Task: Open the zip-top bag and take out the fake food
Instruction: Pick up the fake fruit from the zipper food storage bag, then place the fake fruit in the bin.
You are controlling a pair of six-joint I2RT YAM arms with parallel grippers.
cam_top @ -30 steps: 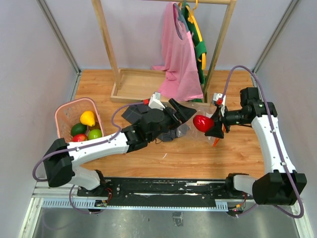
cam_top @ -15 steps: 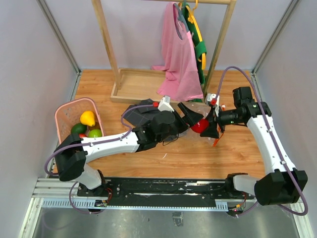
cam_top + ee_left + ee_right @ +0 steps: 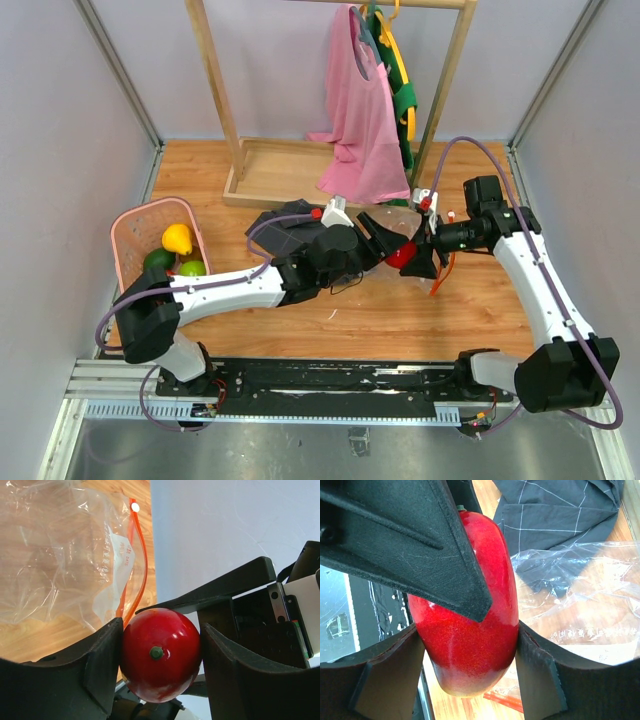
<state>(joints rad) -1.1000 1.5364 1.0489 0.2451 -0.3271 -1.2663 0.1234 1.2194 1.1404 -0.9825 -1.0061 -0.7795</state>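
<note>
Over the desk (image 3: 300, 322) beside the zip-top bag (image 3: 60, 555), left pincer (image 3: 160, 655) and right pincer (image 3: 467, 665) both clamp the red plastic fruit (image 3: 401, 257), seemingly a handover; right should release.

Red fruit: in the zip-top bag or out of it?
Out. The left gripper and right gripper clamp the red fruit with no plastic over it; the zip-top bag lies behind.
</note>
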